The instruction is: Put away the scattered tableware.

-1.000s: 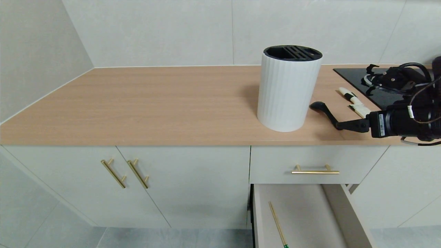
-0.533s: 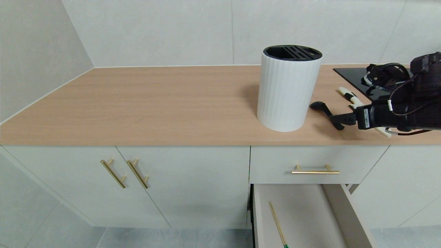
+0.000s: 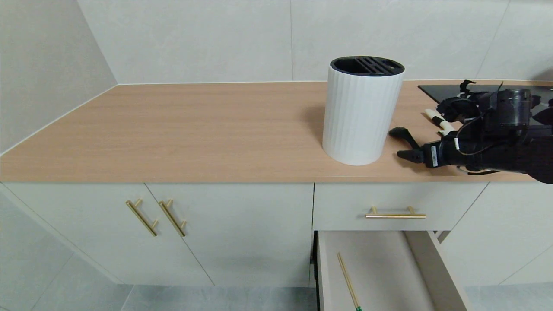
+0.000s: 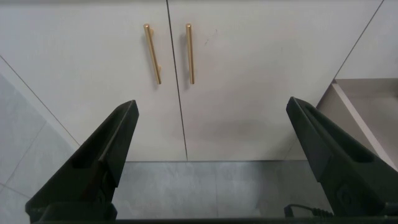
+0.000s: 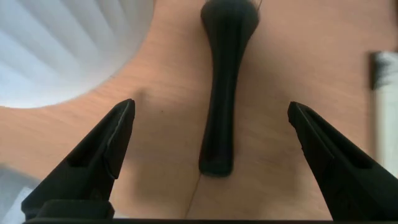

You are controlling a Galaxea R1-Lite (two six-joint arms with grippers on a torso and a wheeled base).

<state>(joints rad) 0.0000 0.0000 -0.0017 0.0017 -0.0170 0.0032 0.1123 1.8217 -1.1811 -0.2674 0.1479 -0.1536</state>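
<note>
A black utensil (image 3: 399,134) (image 5: 224,93) lies flat on the wooden counter (image 3: 194,129), just to the right of a tall white ribbed holder (image 3: 360,112) (image 5: 62,43) with a black slotted top. The right claw (image 3: 410,154) (image 5: 208,109) sits at the utensil's near end. Its fingers are spread wide, one on each side of the handle, and neither touches it. Farther right a white-handled utensil (image 3: 434,117) lies near the edge of a black cooktop (image 3: 436,90). Below the counter a drawer (image 3: 414,259) stands pulled out with a chopstick (image 3: 348,280) lying in it. The left claw (image 4: 211,109) is spread too and holds nothing. It faces two cupboard doors with gold handles (image 4: 152,53).
</note>
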